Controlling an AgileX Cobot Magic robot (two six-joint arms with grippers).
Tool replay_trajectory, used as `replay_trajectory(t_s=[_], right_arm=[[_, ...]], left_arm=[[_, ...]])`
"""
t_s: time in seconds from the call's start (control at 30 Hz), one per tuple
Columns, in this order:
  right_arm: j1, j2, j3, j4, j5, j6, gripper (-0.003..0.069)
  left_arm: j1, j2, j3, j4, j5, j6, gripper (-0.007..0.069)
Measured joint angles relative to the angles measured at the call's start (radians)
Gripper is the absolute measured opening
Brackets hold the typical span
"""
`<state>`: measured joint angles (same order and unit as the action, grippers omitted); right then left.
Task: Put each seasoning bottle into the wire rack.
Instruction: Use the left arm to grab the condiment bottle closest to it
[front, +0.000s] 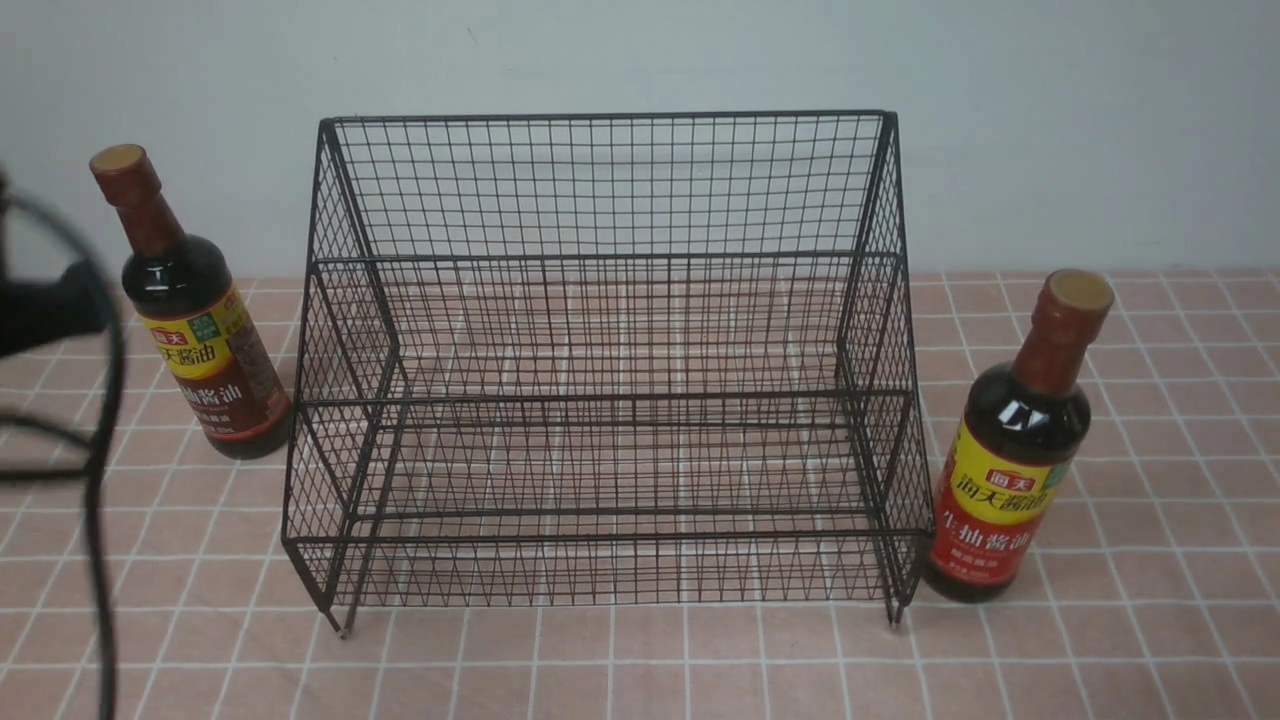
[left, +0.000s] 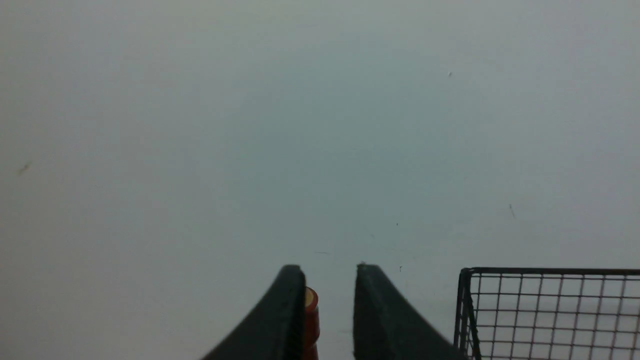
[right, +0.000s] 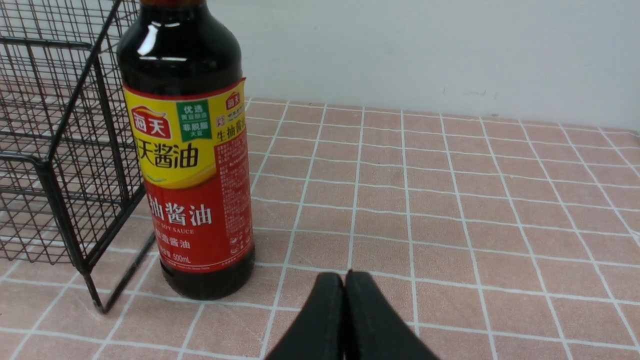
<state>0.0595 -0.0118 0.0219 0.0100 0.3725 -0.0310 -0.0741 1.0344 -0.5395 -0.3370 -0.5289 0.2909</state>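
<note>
Both bottles stand on the tablecloth outside the rack; one gripper is spread, the other pressed together.

The brown-label bottle (front: 195, 330) stands upright just beside the left side of the rack (front: 600, 258). The red-label bottle (front: 1010, 460) stands upright against the rack's right front corner (touching or just clear, the front view does not settle it). Both rest on the pink tiled tablecloth (front: 1150, 600) before a pale wall (front: 1050, 120). The left gripper (left: 329, 270) has its fingers spread, and the brown-label bottle's tan cap shows in the gap, close to one finger; contact cannot be judged. The right gripper (right: 344, 275) has its fingers pressed together with nothing between them, low over the cloth near the red-label bottle. A black cable (front: 105, 420) loops at the left edge.
</note>
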Motion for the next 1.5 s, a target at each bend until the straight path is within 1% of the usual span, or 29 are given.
replay_trajectory(t_s=[0.03,0.07,0.13,0.17,0.2,0.23,0.27,0.37,0.4,0.43,0.47,0.5,0.53,0.6,0.73,0.8,0.87,0.97,1.13,1.17,1.2,1.23,1.3,1.33,1.37,1.5], right_arm=[[0.0,0.0,0.0,0.0,0.0,0.0,-0.0014],[0.0,0.0,0.0,0.0,0.0,0.0,-0.0014],[0.0,0.0,0.0,0.0,0.0,0.0,-0.0014],[0.0,0.0,0.0,0.0,0.0,0.0,-0.0014],[0.0,0.0,0.0,0.0,0.0,0.0,-0.0014],[0.0,0.0,0.0,0.0,0.0,0.0,-0.0014],[0.0,0.0,0.0,0.0,0.0,0.0,-0.0014],[0.0,0.0,0.0,0.0,0.0,0.0,-0.0014],[0.0,0.0,0.0,0.0,0.0,0.0,-0.0014],[0.0,0.0,0.0,0.0,0.0,0.0,-0.0014],[0.0,0.0,0.0,0.0,0.0,0.0,-0.0014],[0.0,0.0,0.0,0.0,0.0,0.0,-0.0014],[0.0,0.0,0.0,0.0,0.0,0.0,-0.0014],[0.0,0.0,0.0,0.0,0.0,0.0,-0.0014],[0.0,0.0,0.0,0.0,0.0,0.0,-0.0014],[0.0,0.0,0.0,0.0,0.0,0.0,-0.0014],[0.0,0.0,0.0,0.0,0.0,0.0,-0.0014],[0.0,0.0,0.0,0.0,0.0,0.0,-0.0014],[0.0,0.0,0.0,0.0,0.0,0.0,-0.0014],[0.0,0.0,0.0,0.0,0.0,0.0,-0.0014],[0.0,0.0,0.0,0.0,0.0,0.0,-0.0014],[0.0,0.0,0.0,0.0,0.0,0.0,-0.0014],[0.0,0.0,0.0,0.0,0.0,0.0,-0.0014],[0.0,0.0,0.0,0.0,0.0,0.0,-0.0014],[0.0,0.0,0.0,0.0,0.0,0.0,-0.0014],[0.0,0.0,0.0,0.0,0.0,0.0,-0.0014]], left_arm=[[0.0,0.015,-0.012,-0.007,0.0,0.0,0.019],[0.0,0.051,-0.041,-0.028,-0.002,0.002,0.0233],[0.0,0.096,-0.086,-0.056,-0.009,0.008,0.0294],[0.0,0.127,-0.113,-0.074,-0.015,0.013,0.0337],[0.0,0.174,-0.149,-0.099,-0.025,0.028,0.0402],[0.0,0.192,-0.168,-0.111,-0.027,0.037,0.0425],[0.0,0.227,-0.195,-0.131,-0.028,0.052,0.0466],[0.0,0.307,-0.251,-0.191,-0.029,0.102,0.0535],[0.0,0.351,-0.292,-0.242,-0.032,0.142,0.056],[0.0,0.376,-0.311,-0.268,-0.032,0.169,0.0568],[0.0,0.376,-0.315,-0.273,-0.032,0.169,0.0568],[0.0,0.405,-0.341,-0.307,-0.036,0.207,0.0572],[0.0,0.411,-0.346,-0.314,-0.036,0.218,0.0573],[0.0,0.447,-0.375,-0.353,-0.046,0.282,0.0574],[0.0,0.49,-0.391,-0.385,-0.053,0.331,0.0574],[0.0,0.502,-0.391,-0.403,-0.053,0.335,0.0574],[0.0,0.53,-0.391,-0.455,-0.053,0.349,0.0574],[0.0,0.55,-0.391,-0.496,-0.053,0.352,0.0574],[0.0,0.588,-0.392,-0.512,-0.055,0.352,0.057],[0.0,0.6,-0.392,-0.513,-0.055,0.352,0.0547],[0.0,0.601,-0.392,-0.513,-0.055,0.352,0.0542],[0.0,0.608,-0.392,-0.513,-0.055,0.352,0.05],[0.0,0.614,-0.392,-0.506,-0.062,0.352,0.0365],[0.0,0.615,-0.392,-0.49,-0.068,0.352,0.0283],[0.0,0.615,-0.392,-0.486,-0.065,0.348,0.0263],[0.0,0.6,-0.39,-0.458,-0.042,0.382,0.0273]])
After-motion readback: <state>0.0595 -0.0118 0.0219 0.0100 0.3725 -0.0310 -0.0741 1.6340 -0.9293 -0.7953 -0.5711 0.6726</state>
